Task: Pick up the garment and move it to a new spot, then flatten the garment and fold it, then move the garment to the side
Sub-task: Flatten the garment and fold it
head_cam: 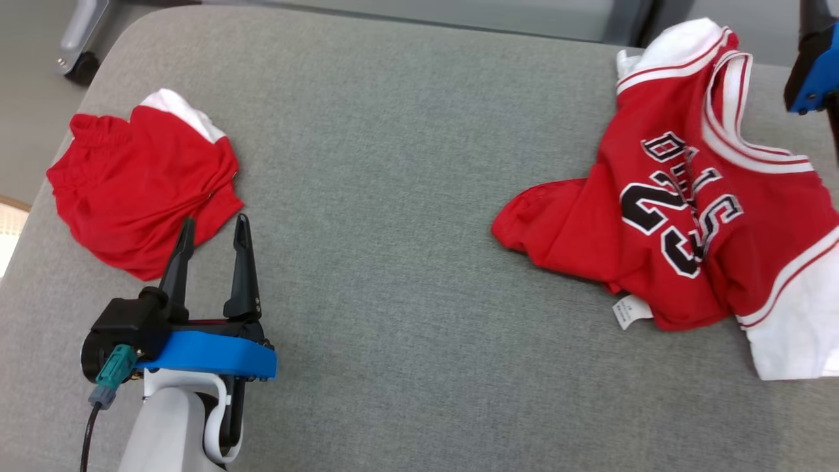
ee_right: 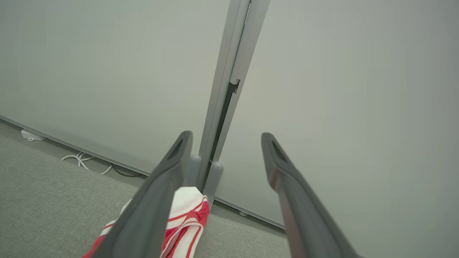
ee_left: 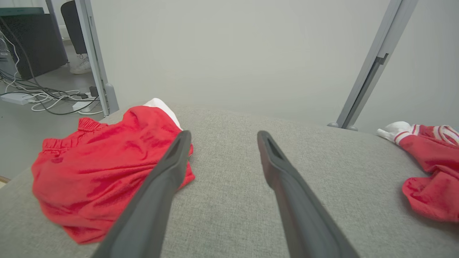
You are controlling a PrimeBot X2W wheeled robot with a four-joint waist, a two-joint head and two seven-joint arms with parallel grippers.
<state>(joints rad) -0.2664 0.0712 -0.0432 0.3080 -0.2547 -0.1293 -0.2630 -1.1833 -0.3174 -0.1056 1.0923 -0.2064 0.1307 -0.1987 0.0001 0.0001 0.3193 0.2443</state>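
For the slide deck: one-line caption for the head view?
Open left gripper beside crumpled red shorts; rumpled red-and-white numbered jersey lies apart on the grey fabric surface.

Your left gripper (head_cam: 214,223) sits near the left edge of the grey padded table (head_cam: 393,196), toward its near corner. Its two dark fingers are spread apart and point toward the far edge. The pale forearm (head_cam: 167,426) rises behind it, capped by a blue wrist collar (head_cam: 210,357). Your right gripper (ee_right: 224,138) is by the far right corner, fingers parted wide and aimed out past the far edge.
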